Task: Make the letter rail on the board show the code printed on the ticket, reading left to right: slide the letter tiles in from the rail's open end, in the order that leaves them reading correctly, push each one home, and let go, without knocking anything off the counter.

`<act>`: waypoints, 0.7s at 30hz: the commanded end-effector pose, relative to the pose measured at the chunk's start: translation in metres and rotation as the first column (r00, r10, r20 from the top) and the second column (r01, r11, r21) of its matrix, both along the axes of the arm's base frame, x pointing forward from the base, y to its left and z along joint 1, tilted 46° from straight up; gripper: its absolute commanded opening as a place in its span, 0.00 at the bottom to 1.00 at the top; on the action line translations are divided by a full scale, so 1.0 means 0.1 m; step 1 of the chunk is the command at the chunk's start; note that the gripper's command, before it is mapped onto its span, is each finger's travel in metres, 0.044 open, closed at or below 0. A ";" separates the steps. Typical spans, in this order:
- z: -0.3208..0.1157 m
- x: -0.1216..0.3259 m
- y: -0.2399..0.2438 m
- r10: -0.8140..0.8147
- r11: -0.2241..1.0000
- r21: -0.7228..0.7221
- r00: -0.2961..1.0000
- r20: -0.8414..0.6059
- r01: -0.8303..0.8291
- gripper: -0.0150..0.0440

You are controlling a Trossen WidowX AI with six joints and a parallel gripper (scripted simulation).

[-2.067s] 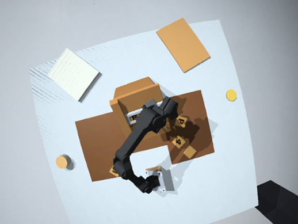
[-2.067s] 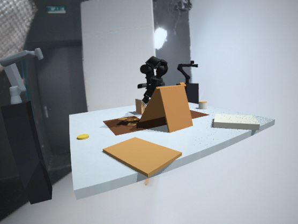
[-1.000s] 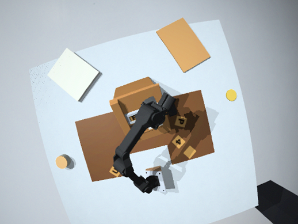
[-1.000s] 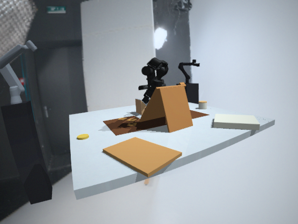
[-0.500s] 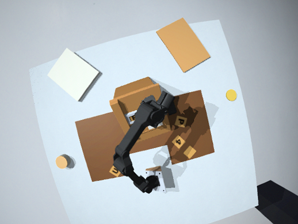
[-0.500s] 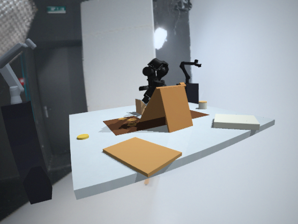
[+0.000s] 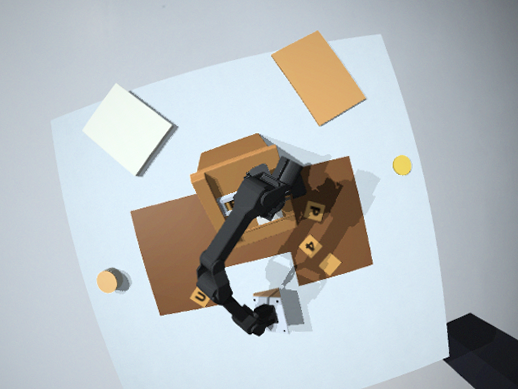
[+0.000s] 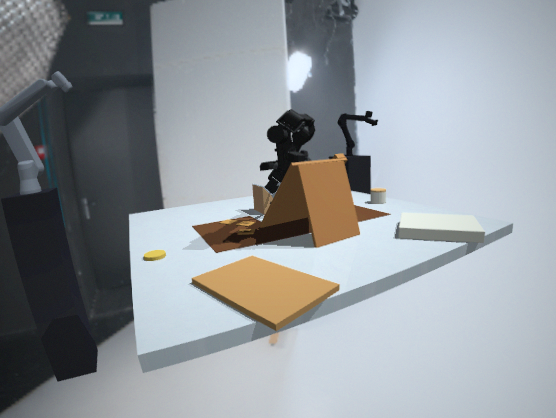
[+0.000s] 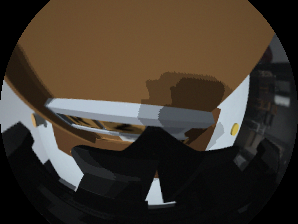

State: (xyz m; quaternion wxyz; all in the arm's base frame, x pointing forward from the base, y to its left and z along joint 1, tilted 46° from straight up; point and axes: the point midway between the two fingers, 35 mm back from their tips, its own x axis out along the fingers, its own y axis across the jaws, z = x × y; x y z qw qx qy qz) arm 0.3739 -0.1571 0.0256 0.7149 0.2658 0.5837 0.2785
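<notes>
A pale counter (image 7: 390, 303) (image 8: 165, 320) spans the room. In the exterior view, an orange slab (image 7: 319, 79) (image 8: 265, 290) reaches its near edge, well apart from the leaning board (image 7: 202, 178) (image 8: 332, 205). Beyond, the claw (image 7: 269, 212) (image 8: 271, 186) (image 9: 152, 128), fingertips together on nothing, is by the rail (image 7: 223, 205) (image 9: 125, 111); tiles P (image 7: 315, 211) and 4 (image 7: 310, 245) lie beside the board.

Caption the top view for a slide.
Robot arm reaches over the slanted board, letter tiles "P" and "4" beside it.

a yellow disc (image 7: 402, 165) (image 8: 154, 255) (image 9: 234, 129) lies near a flat orange slab (image 7: 319, 79) (image 8: 265, 292).
</notes>
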 end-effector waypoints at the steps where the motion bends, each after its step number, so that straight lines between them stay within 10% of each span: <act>1: 0.01 0.01 -0.01 -0.005 1.000 0.000 1.000 0.003 0.005 0.25; 21: 0.07 -0.02 0.04 -0.005 1.000 0.000 1.000 0.003 0.005 0.25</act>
